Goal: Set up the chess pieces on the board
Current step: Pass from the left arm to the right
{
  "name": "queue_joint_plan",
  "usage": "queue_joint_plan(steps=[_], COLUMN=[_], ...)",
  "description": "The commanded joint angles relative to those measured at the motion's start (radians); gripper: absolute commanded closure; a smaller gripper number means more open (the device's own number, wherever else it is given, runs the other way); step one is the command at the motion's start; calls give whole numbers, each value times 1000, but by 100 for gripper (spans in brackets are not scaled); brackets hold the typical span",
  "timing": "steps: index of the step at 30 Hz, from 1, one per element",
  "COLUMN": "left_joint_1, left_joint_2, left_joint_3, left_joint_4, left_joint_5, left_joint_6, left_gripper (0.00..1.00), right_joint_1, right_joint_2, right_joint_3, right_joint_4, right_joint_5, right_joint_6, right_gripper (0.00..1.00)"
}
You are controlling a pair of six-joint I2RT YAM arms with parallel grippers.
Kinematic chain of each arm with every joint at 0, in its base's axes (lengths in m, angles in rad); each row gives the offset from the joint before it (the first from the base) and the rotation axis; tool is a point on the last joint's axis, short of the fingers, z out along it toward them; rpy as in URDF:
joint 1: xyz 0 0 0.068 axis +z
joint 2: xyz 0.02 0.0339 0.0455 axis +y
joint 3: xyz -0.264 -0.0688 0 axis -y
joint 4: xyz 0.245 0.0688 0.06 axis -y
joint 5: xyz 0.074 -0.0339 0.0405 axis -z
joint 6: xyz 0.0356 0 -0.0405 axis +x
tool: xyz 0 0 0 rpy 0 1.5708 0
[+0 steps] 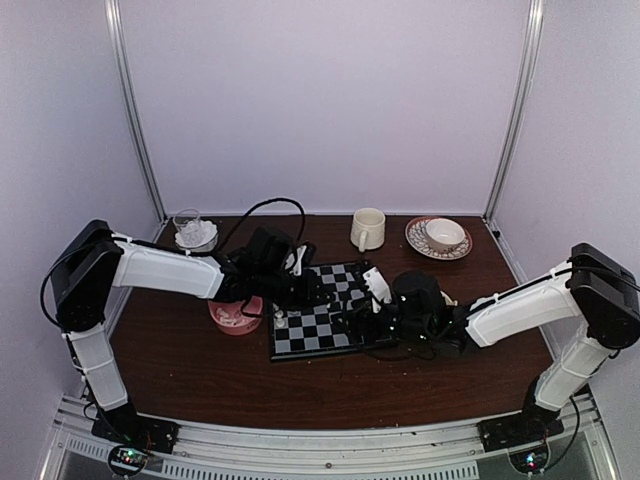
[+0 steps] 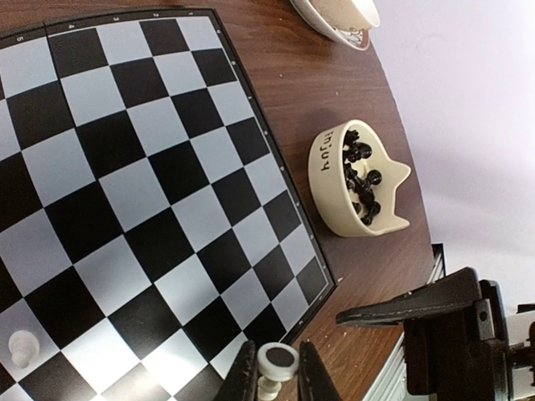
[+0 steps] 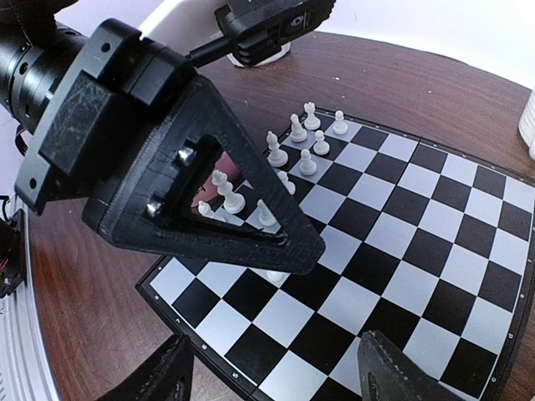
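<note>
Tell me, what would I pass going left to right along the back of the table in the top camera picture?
Clear glass → cream mug → cup on its saucer.

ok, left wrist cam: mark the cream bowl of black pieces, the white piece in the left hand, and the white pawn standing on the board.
cream bowl (image 2: pixel 326 188): left wrist view, outer wall.
held white piece (image 2: pixel 277 359): left wrist view, round top end.
white pawn (image 2: pixel 22 347): left wrist view, its body.

cream mug (image 1: pixel 367 229), cup (image 1: pixel 445 234) on saucer (image 1: pixel 412 237), pink bowl (image 1: pixel 232 318)
</note>
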Motion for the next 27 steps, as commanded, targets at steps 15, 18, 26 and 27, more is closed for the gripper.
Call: queue_joint_plan(steps=[15,18,26,27], left_joint_1=[-11,-6,3,5], left_joint_2=[39,50,67,67], left_joint_3=[-25,-24,-85,-101], left_joint_4=[218,236,399,423], left_joint_5=[37,42,68,65], left_joint_6=[-103,-114,-226,-246], left_gripper=[87,87,84,84], right_joint_1=[33,36,34,34], right_joint_2=[73,60,27,29], right_joint_3=[29,29,-39,-41], right_joint_4=[89,74,131,133], right_joint_5=[114,134,168,164], right_joint_6=[36,27,37,37], right_gripper=[31,34,36,36])
